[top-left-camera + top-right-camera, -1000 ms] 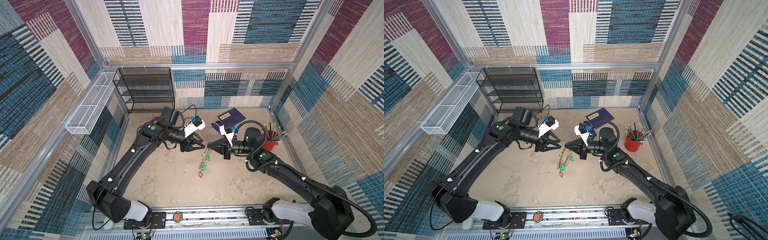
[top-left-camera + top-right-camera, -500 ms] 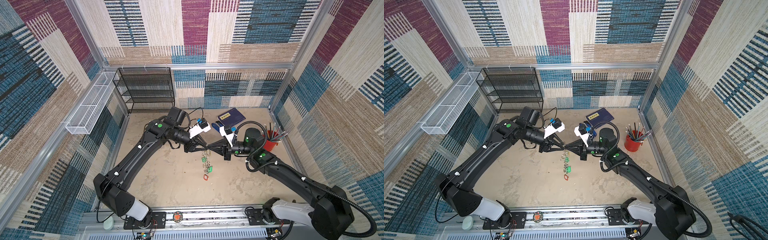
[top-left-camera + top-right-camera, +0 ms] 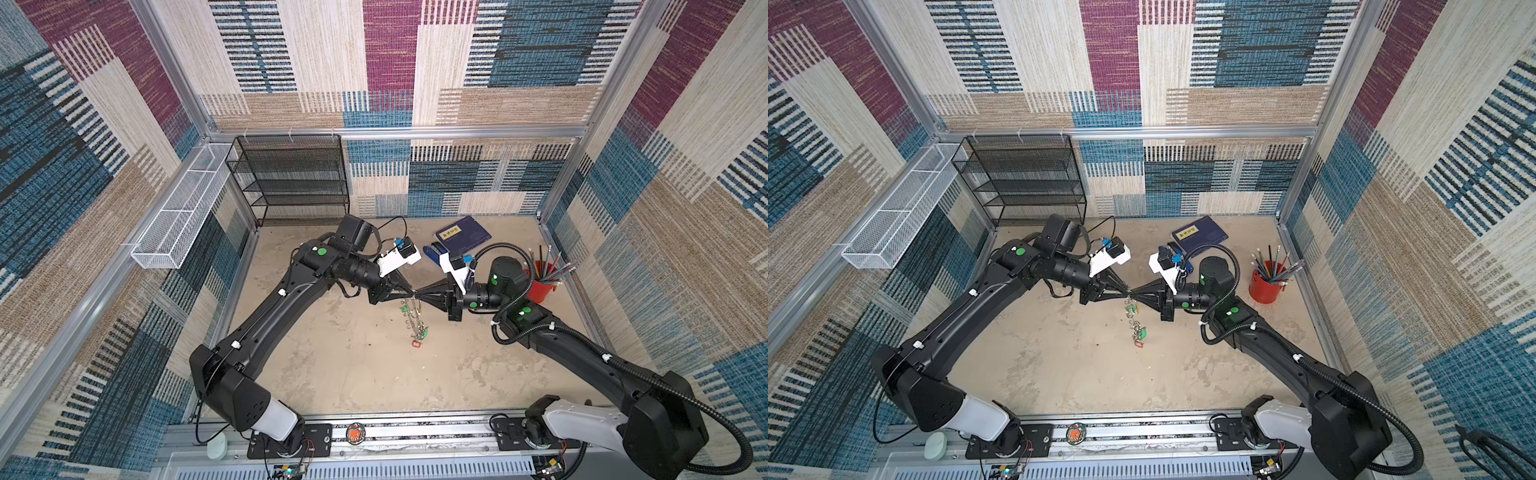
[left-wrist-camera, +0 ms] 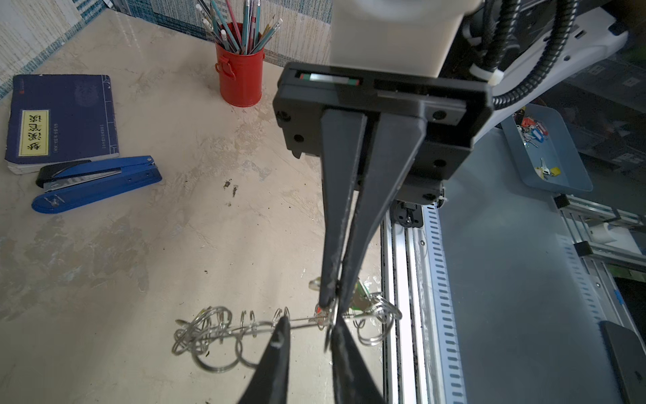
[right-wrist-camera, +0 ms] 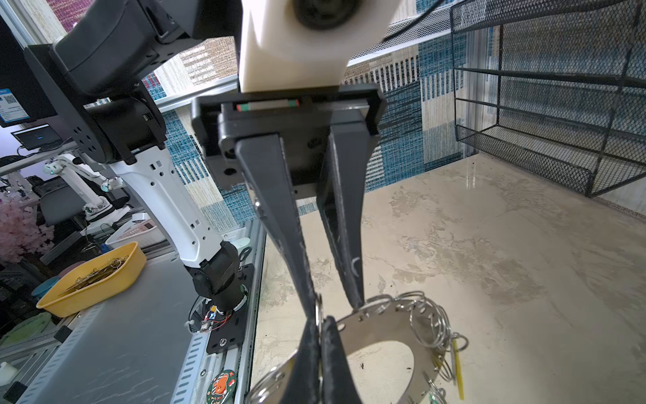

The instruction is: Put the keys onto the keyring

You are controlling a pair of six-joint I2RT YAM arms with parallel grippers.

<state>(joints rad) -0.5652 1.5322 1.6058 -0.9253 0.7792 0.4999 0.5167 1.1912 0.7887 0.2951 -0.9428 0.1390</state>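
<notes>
Now: keyring [image 5: 382, 328] hangs down, top rim pinched by right gripper [image 5: 320, 323]; left gripper [image 5: 332, 301], narrowly spread, faces head-on, tips at same rim just beside.

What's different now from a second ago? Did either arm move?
The left gripper swung across to the hanging keyring, and its jaws narrowed about the rim beside the right gripper; whether they grip yet is unclear. The right gripper stayed put, jaws shut on the keyring. Stapler, notebook and pencil cup are unmoved.
</notes>
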